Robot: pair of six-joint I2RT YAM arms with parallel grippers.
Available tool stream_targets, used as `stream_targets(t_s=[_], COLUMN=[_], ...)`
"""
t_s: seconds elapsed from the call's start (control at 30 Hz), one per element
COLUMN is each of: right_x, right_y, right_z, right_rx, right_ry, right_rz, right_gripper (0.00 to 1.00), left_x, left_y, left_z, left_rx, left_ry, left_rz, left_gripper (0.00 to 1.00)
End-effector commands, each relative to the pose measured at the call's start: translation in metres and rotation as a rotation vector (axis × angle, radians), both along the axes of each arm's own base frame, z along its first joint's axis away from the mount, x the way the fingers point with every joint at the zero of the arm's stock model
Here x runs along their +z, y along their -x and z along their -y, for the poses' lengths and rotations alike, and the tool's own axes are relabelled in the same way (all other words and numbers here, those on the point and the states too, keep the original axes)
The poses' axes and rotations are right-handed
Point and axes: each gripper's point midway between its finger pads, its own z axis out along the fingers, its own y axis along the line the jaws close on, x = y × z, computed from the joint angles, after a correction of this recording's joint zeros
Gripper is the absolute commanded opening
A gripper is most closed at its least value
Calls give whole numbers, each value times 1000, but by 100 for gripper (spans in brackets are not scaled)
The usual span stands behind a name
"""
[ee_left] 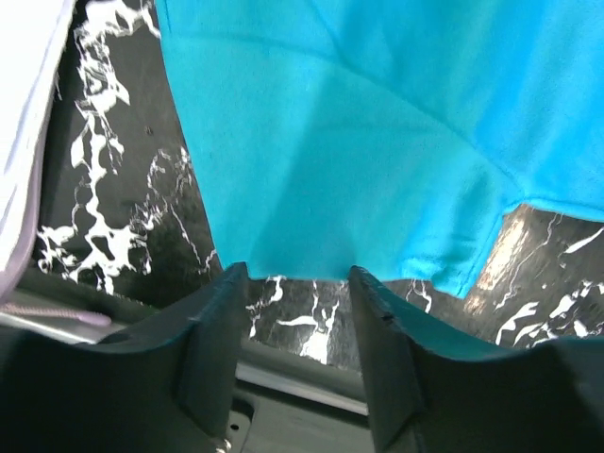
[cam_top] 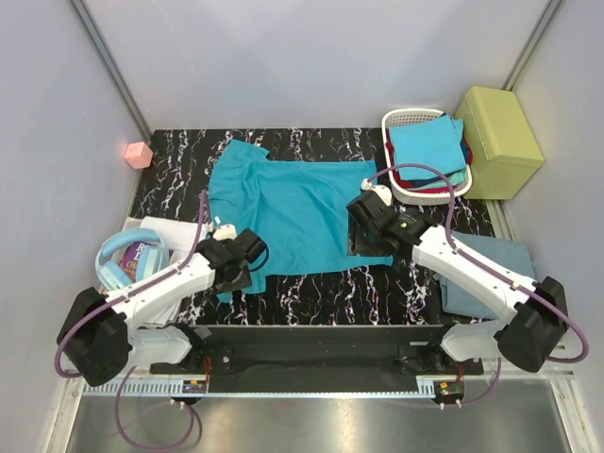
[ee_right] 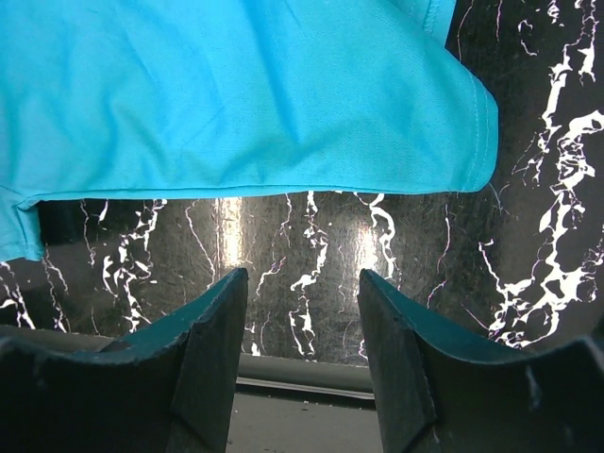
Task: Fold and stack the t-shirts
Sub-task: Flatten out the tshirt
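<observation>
A large teal t-shirt (cam_top: pixel 293 209) lies spread flat on the black marbled table (cam_top: pixel 179 170). My left gripper (cam_top: pixel 253 253) sits at its near-left corner. In the left wrist view the left gripper (ee_left: pixel 297 274) is open, its fingertips just at the teal t-shirt's hem (ee_left: pixel 330 142), with bare table showing between the jaws. My right gripper (cam_top: pixel 363 236) is at the near-right corner. The right wrist view shows the right gripper (ee_right: pixel 302 278) open and empty, a little short of the teal t-shirt's hem (ee_right: pixel 236 94). A grey-blue t-shirt (cam_top: pixel 500 260) lies under the right arm.
A white basket (cam_top: pixel 404 120) at the back right holds blue, red and teal t-shirts (cam_top: pixel 427 143). A yellow-green box (cam_top: pixel 498 127) stands beside it. A pink cube (cam_top: pixel 139 154) is at the back left. Blue headphones (cam_top: pixel 123 257) and a book lie near the left arm.
</observation>
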Motion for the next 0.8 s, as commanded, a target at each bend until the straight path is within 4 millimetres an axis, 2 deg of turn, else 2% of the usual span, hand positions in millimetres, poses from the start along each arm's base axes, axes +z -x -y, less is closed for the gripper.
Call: stream_targets(t_s=[0.0,0.2,0.67,0.73,0.77], right_x=[9,8,5,5,5], right_y=[2,2,5,5,5], right_z=[7,8,10,10,10], right_rx=[-3,-3,4,1,-1], right_ry=[5,7,20,16,17], right_rz=[43,45,36,35,35], right_gripper=[58,58,58,58,58], left_x=[18,5,-14,-17,-20], left_y=[-27,-25,-10,-7,-3], left_z=[10,15,19,19,18], left_rx=[-23,-24,-16,-14,-13], left_ry=[22,27,74,81,86], left_rz=[94,57,-2,-14,-27], left_gripper=[43,34,32,23,10])
